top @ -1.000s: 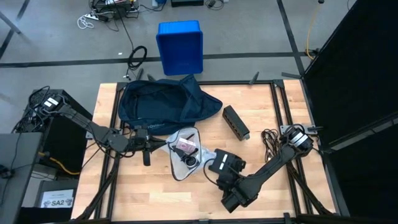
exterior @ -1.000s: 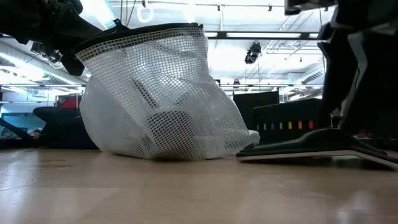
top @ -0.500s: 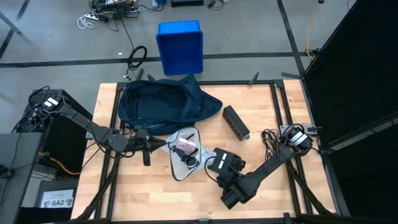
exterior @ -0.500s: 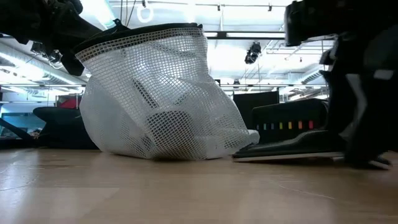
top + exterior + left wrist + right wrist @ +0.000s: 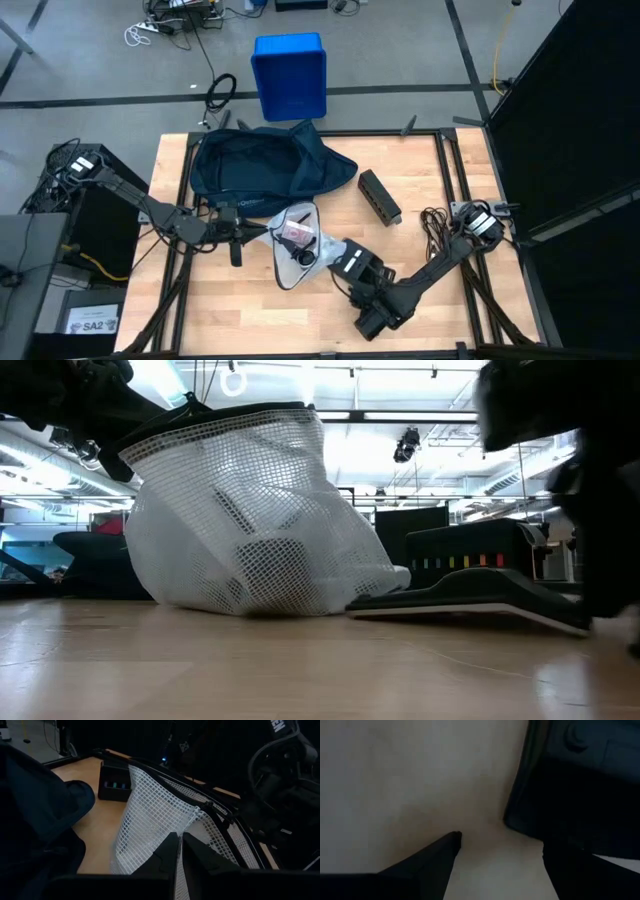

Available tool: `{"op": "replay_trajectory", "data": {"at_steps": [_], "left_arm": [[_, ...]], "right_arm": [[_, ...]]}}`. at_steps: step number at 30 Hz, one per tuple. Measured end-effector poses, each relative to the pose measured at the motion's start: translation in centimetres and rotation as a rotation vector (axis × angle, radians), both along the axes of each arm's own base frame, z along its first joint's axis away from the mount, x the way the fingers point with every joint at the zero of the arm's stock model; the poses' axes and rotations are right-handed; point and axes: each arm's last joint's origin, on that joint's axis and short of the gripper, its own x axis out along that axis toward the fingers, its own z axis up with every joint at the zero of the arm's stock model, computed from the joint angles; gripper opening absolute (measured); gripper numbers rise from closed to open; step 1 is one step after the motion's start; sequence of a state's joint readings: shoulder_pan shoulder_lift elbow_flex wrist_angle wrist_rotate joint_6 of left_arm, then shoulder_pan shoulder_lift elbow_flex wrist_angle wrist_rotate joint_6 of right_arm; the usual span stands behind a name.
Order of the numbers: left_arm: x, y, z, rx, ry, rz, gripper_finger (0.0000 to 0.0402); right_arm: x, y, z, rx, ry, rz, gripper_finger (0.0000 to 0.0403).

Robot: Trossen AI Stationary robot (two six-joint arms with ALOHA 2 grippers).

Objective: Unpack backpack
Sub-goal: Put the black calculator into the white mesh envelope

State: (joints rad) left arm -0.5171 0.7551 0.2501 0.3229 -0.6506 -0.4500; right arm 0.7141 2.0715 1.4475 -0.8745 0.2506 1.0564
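Observation:
The navy backpack (image 5: pixel 250 165) lies flat on the table's far left part. In front of it sits a white mesh bag (image 5: pixel 297 250) (image 5: pixel 245 520) with a pink thing and other items inside. Its bottom rests on the table. My left gripper (image 5: pixel 258 231) (image 5: pixel 178 836) is shut on the bag's left side. My right gripper (image 5: pixel 338 260) (image 5: pixel 500 842) points down, open, just right of the bag. It is at the edge of a flat dark thing (image 5: pixel 470 598) (image 5: pixel 570 780) that lies tilted on the table. My left gripper pinches the mesh (image 5: pixel 175 822) between its two fingers, just below the bag's black rim (image 5: pixel 215 805), coming almost level from the table's left. The mesh rises taut to the fingers while the bag's bottom stays on the table. My right gripper has one finger (image 5: pixel 437 857) over bare table and the other (image 5: pixel 580 870) over the flat dark thing; whether it touches, I cannot tell.
A black box (image 5: pixel 379 196) lies right of the backpack. A bright blue bin (image 5: pixel 290 75) stands on the floor beyond the far edge. A coil of black cable (image 5: pixel 437 228) lies near the right arm's base. Bare wood shows along the near edge.
My right gripper has sunk and tipped more steeply downward, moving toward the table's near edge. The flat dark thing has slid along the table toward the bag, and the bag's right side has been pressed in a little.

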Motion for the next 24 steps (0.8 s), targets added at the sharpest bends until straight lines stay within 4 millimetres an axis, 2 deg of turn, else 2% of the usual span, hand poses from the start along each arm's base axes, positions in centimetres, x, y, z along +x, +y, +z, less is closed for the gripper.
{"op": "replay_trajectory", "data": {"at_steps": [4, 11, 14, 18, 24], "left_arm": [[0.0, 0.0, 0.0, 0.000, 0.000, 0.000, 0.0000], [0.0, 0.0, 0.0, 0.000, 0.000, 0.000, 0.0000], [0.0, 0.0, 0.0, 0.000, 0.000, 0.000, 0.0000], [0.0, 0.0, 0.0, 0.000, 0.000, 0.000, 0.0000], [0.0, 0.0, 0.0, 0.000, 0.000, 0.000, 0.0000]], "right_arm": [[0.0, 0.6, 1.5, -0.058, -0.069, 0.010, 0.0242], [0.9, 0.1, 3.7, -0.279, -0.227, 0.067, 0.0208], [1.6, -0.8, 3.7, -0.323, -0.256, 0.026, 0.0194], [2.8, -2.6, 3.3, -0.305, -0.207, -0.027, 0.0174], [3.6, -4.5, 2.1, -0.168, -0.102, -0.078, 0.0144]]}}
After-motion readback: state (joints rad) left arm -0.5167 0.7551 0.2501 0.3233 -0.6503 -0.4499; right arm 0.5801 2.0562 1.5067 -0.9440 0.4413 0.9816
